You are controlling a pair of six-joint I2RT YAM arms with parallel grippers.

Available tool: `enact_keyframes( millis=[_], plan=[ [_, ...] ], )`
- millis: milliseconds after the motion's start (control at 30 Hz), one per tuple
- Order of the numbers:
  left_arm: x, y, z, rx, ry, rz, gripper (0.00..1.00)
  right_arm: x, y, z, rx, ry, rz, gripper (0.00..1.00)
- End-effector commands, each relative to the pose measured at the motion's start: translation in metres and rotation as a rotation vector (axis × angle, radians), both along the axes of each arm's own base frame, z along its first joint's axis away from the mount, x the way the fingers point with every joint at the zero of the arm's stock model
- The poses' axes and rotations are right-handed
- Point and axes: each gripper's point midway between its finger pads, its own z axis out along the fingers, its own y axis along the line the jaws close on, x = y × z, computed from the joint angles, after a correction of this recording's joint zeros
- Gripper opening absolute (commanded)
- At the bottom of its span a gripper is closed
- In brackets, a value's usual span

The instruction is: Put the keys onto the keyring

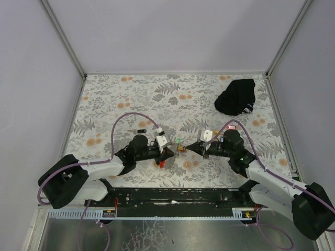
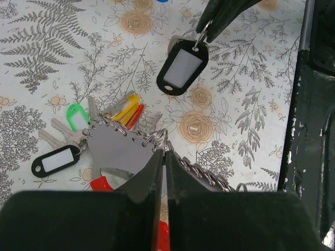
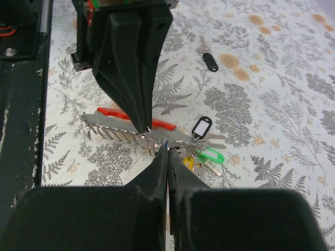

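Note:
The keyring is a flat grey strap (image 2: 112, 149) with a red end (image 2: 102, 183) and a row of small metal rings along its edge. Keys with green (image 2: 77, 116), black (image 2: 55, 161), yellow (image 2: 128, 107) and red (image 2: 137, 116) tags hang on it. My left gripper (image 2: 165, 150) is shut on one of its rings. My right gripper (image 3: 167, 147) is shut on the small ring of a black-tagged key (image 2: 181, 68), held just beyond the strap. In the top view the left gripper (image 1: 171, 151) and right gripper (image 1: 191, 148) face each other with a small gap between their tips.
A loose key with a black tag (image 1: 140, 130) lies on the floral cloth behind the left arm; it also shows in the right wrist view (image 3: 209, 60). A black cloth bundle (image 1: 236, 97) lies at the back right. The black base rail (image 1: 172, 196) runs along the near edge.

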Motion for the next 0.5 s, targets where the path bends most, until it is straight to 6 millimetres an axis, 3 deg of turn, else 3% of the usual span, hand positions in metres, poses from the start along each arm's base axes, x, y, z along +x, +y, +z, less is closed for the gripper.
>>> enact_keyframes(
  millis=[0, 267, 467],
  plan=[
    [0.002, -0.006, 0.021, -0.072, -0.082, -0.015, 0.00, -0.009, 0.009, 0.002, -0.040, -0.033, 0.125, 0.00],
    [0.000, -0.007, 0.021, -0.071, -0.083, -0.034, 0.00, -0.010, 0.020, -0.015, -0.128, 0.046, 0.246, 0.00],
    [-0.003, -0.010, 0.018, -0.059, -0.073, -0.061, 0.00, -0.004, 0.025, -0.022, -0.093, 0.014, 0.233, 0.00]
  ],
)
